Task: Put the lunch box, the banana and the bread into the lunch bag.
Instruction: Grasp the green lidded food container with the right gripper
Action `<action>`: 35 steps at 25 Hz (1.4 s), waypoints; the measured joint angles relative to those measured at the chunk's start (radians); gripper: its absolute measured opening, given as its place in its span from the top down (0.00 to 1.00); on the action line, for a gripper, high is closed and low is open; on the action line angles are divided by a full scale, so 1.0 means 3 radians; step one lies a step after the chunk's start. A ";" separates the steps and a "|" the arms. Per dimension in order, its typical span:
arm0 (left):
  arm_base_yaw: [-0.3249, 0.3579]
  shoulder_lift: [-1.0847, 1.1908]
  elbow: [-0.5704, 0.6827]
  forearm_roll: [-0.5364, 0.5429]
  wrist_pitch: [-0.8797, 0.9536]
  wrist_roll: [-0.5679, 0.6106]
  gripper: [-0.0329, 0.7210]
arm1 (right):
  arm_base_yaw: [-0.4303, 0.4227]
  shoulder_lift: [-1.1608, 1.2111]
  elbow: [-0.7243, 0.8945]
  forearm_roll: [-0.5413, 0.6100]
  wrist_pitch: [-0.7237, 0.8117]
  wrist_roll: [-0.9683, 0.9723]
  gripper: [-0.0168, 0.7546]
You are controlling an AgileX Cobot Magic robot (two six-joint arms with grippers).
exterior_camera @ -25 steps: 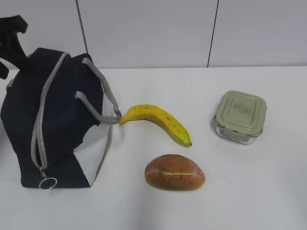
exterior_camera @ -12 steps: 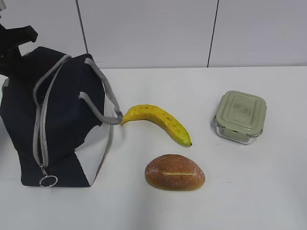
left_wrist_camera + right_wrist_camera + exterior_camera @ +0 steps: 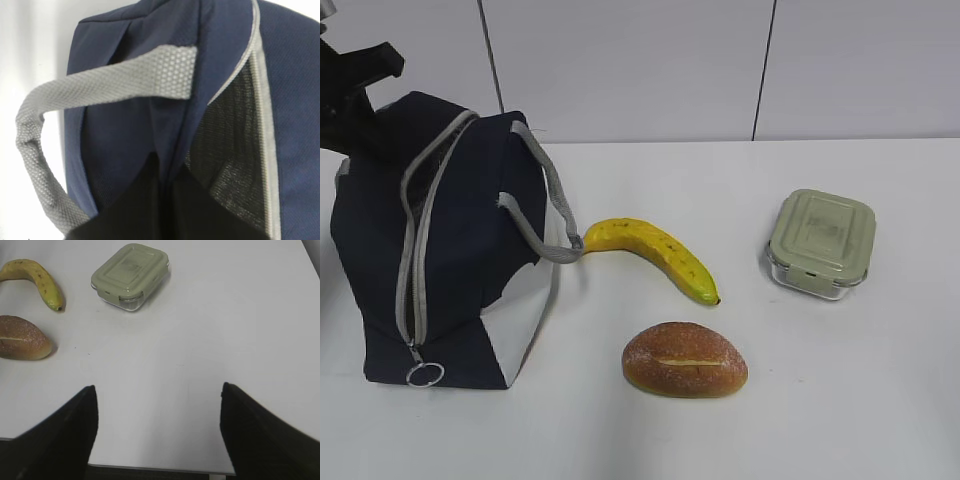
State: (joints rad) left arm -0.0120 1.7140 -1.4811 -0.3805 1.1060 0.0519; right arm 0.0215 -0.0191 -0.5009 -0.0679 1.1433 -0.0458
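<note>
Lunch bag (image 3: pixel 450 250): stands upright at the left of the white table (image 3: pixel 840 400), navy fabric with a white lower side panel; its grey zipper strip (image 3: pixel 415 260) runs up the front face and over the top, with the metal ring pull (image 3: pixel 424 375) low at the front, and the top edge gapes so dark mesh lining (image 3: pixel 230 150) shows in my left wrist view.
Strap handle (image 3: pixel 545 215): grey webbing, looped out from the bag's right side, its low end just beside the banana's stem end.
Banana (image 3: pixel 655 257): lies on the table right of the bag, curved, tip pointing toward the front right.
Bread (image 3: pixel 685 359): sits in front of the banana, slit upward, apart from it.
Lunch box (image 3: pixel 821 243): at the right, lid on, well apart from the bag.
My left gripper (image 3: pixel 167 200): jaws pinched together on the navy fabric at the bag's top rear edge, beside the opening.
My right gripper (image 3: pixel 157 435): jaws spread wide, holding nothing, hovering over bare table near the front edge, the lunch box ahead of it.
</note>
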 joint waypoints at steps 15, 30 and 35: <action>0.0000 0.0000 0.0000 -0.0010 0.0041 0.0000 0.96 | 0.0000 0.0000 -0.0022 0.0000 -0.0030 0.0000 0.25; 0.0000 0.0000 -0.0002 -0.0010 0.0102 0.0015 0.96 | 0.0000 0.2136 -0.0643 0.0197 -0.1009 0.0000 0.25; 0.0000 0.0000 -0.0002 -0.0010 0.0105 0.0014 0.96 | 0.0000 0.3095 -0.1124 0.0630 -0.0925 0.0000 0.25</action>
State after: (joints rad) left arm -0.0120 1.7140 -1.4818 -0.3836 1.1374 0.0563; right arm 0.0215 0.9093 -0.8379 0.1211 0.8658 -0.0458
